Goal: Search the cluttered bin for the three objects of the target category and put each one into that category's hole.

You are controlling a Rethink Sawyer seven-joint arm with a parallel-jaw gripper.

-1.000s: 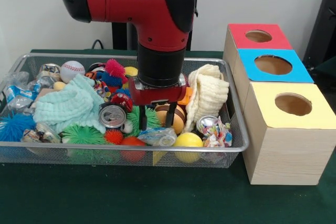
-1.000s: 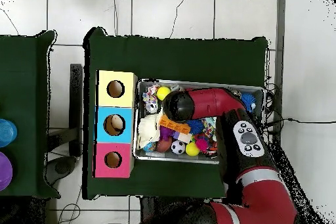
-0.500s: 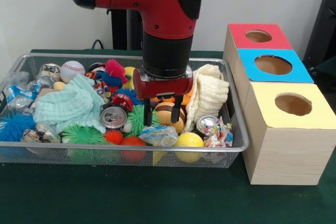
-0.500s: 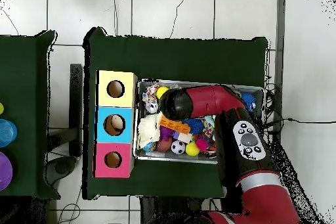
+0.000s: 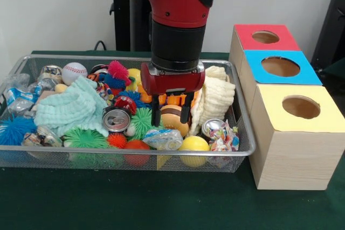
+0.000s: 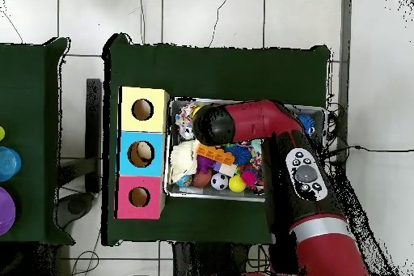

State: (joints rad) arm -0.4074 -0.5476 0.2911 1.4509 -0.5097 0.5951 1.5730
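Hovering with gripper open and empty over the cluttered bin. Lying just near-side of the fingertips: clear packet, long axis running left-right, beside the yellow ball.

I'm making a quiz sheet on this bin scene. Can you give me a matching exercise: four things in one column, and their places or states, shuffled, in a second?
Things:
1. baseball
2. opened silver can
3. yellow ball
4. gripper

Places or states:
A. at the bin's front rim, beside a clear packet
B. open, above a toy hamburger
C. far left part of the bin
D. just right of the mint cloth

Pairs: 1-C, 2-D, 3-A, 4-B
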